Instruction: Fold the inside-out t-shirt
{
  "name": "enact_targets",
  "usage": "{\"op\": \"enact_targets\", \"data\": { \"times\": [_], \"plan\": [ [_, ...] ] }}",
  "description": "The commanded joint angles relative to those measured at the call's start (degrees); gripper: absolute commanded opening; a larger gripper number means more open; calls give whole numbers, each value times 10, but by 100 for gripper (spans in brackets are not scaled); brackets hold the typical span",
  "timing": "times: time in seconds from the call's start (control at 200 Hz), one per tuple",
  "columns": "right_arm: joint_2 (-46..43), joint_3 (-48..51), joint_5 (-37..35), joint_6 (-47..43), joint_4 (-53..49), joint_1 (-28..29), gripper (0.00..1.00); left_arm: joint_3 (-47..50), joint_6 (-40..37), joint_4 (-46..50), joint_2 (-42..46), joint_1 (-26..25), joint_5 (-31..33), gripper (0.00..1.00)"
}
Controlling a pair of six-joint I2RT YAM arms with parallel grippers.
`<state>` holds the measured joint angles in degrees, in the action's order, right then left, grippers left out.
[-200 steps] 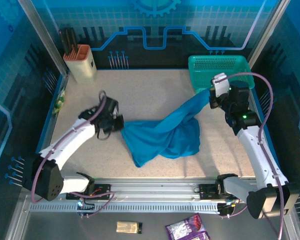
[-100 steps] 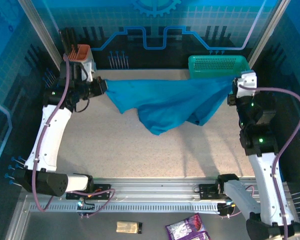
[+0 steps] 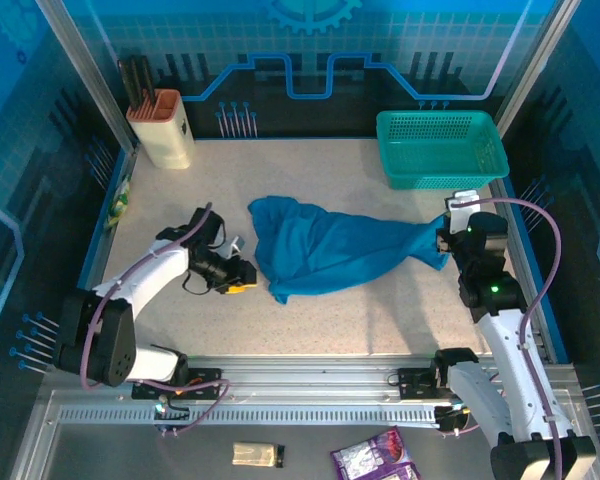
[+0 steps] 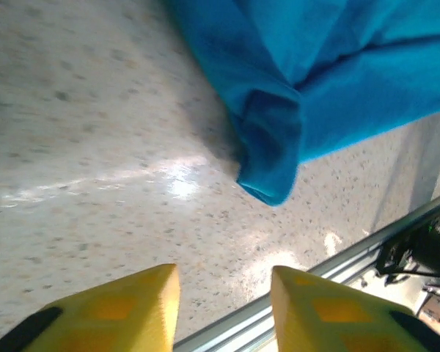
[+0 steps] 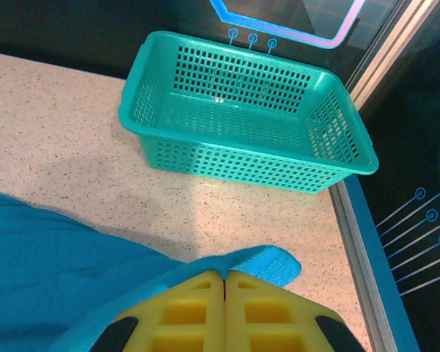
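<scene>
The shirt [image 3: 330, 250], stretched in the air between both arms half a second earlier, has been brought down onto the table [image 3: 310, 170] and released at one end. Both arms have been drawn back toward their bases.

Nearest the bases, well left of the basket [image 3: 442, 182] and nearer than it, the left gripper [image 4: 221, 293] is seen low over the table. Its fingers are spread and nothing is between them. The shirt's closest corner lies just beyond them, untouched.

Just nearer than the basket's right front corner, the right gripper [image 5: 225, 277] is shown with fingers pressed together on a narrow end of the shirt, which is drawn to a point there. From that pinch the shirt is spread leftward across the middle of the table, nearer than the basket and apart from it. It widens into a rumpled, bunched mass at its left end.

Farthest back stands the basket, and a holder [image 3: 165, 128] of dark tools is set far to its left by the back wall.

Little of the task is judged done. The shirt has been laid down but not flattened, no sleeve or hem can be told apart, and no fold has been made. Whether it has been turned right side out cannot be told. Smoothing and every fold are taken to be left.
</scene>
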<state>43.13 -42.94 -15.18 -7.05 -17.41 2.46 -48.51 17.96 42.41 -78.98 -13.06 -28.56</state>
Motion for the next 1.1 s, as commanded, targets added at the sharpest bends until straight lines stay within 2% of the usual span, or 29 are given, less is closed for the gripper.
{"op": "enact_targets", "data": {
  "times": [0.0,0.14,0.22,0.33,0.45,0.63,0.775,0.901,1.096],
  "plan": [
    [-4,-4,-12,4,21,-11,0,-37,15,-23,-5,-11,19,43],
    [-5,0,-5,3,20,-11,0,-70,32,-31,-29,-26,65,45],
    [-6,2,-1,5,19,-11,0,-106,34,-20,-60,-64,111,46],
    [-8,2,2,8,17,-11,0,-169,34,22,-118,-121,207,46],
    [-16,3,3,10,15,-11,0,-200,40,35,-181,-157,251,46],
    [-19,-1,3,9,10,-11,0,-187,50,14,-231,-165,252,45],
    [-24,-3,2,5,7,-11,0,-148,64,-11,-203,-157,246,33],
    [-24,-2,1,4,8,-11,0,-91,81,-50,-159,-126,211,22],
    [-23,-4,0,4,11,-11,0,-8,106,-114,-76,-49,135,8]
  ]
}}
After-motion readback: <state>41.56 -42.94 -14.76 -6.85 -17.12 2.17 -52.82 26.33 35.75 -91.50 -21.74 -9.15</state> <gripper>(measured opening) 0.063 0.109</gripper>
